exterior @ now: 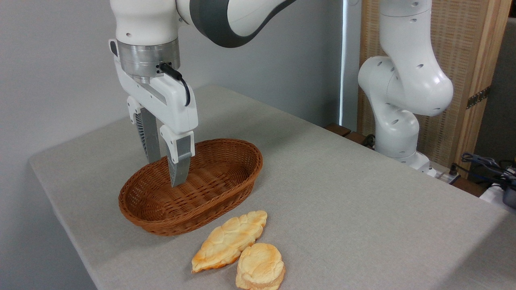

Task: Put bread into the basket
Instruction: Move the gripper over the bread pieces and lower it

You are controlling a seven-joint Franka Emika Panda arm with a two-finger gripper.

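Observation:
The bread (260,266), a small thick roundish golden-tan bun, lies on the grey cloth at the front edge of the picture. It touches a longer leaf-shaped golden bread (228,240) on its left. The basket (225,189), oval brown wicker with low sides, stands behind and to the left of both and holds nothing. My gripper (164,173) hangs over the basket's left half, pointing straight down. Its two fingers are apart with nothing between them. It is well away from the bread.
The arm's white base (399,133) stands at the table's right rear edge. Behind it is a wooden slatted panel (463,48). Cables (487,165) lie off the table at the far right. The table's left and front edges are close to the basket and breads.

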